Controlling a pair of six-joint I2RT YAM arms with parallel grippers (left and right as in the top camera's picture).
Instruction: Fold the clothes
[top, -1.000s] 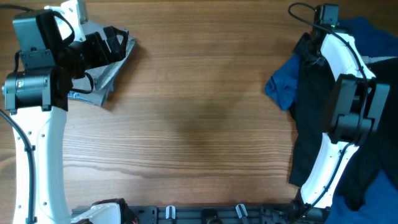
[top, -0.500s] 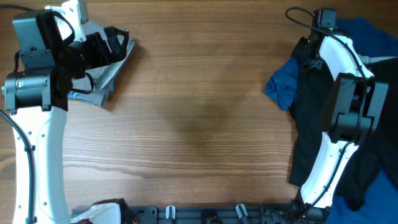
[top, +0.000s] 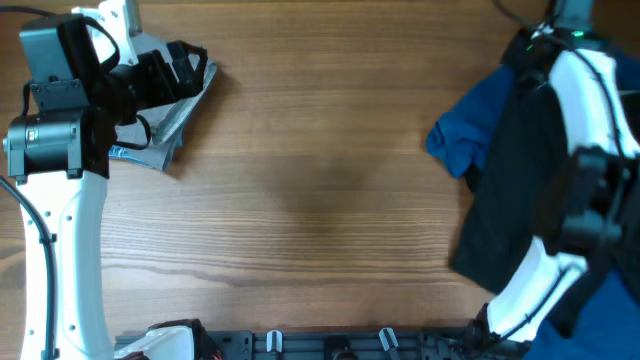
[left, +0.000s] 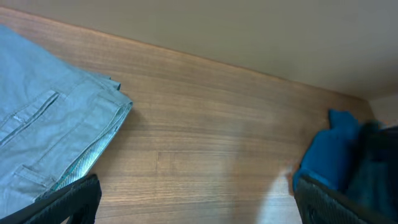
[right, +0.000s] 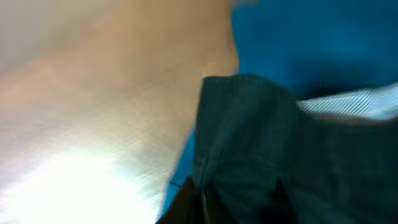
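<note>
The black shorts (top: 510, 180) hang lifted at the right of the overhead view, draped from my right gripper (top: 532, 52) at the far right corner. In the blurred right wrist view the jaws (right: 217, 208) are shut on the black shorts (right: 261, 143), whose pale band (right: 348, 102) shows. The bright blue T-shirt (top: 460, 135) lies under and beside them; it also fills the top of the right wrist view (right: 311, 43). The folded grey garment (top: 172, 118) lies at the far left. My left gripper (top: 185, 68) hovers over it, open and empty (left: 196, 202).
The wooden table (top: 320, 200) spans the view. In the left wrist view the grey garment (left: 43, 137) is at the left and the blue T-shirt (left: 333, 152) at the right. A black rail with clips (top: 330, 345) runs along the front edge.
My right arm has risen and swung up and right, lifting the black shorts so they uncover more of the blue T-shirt. The left arm has not moved.
</note>
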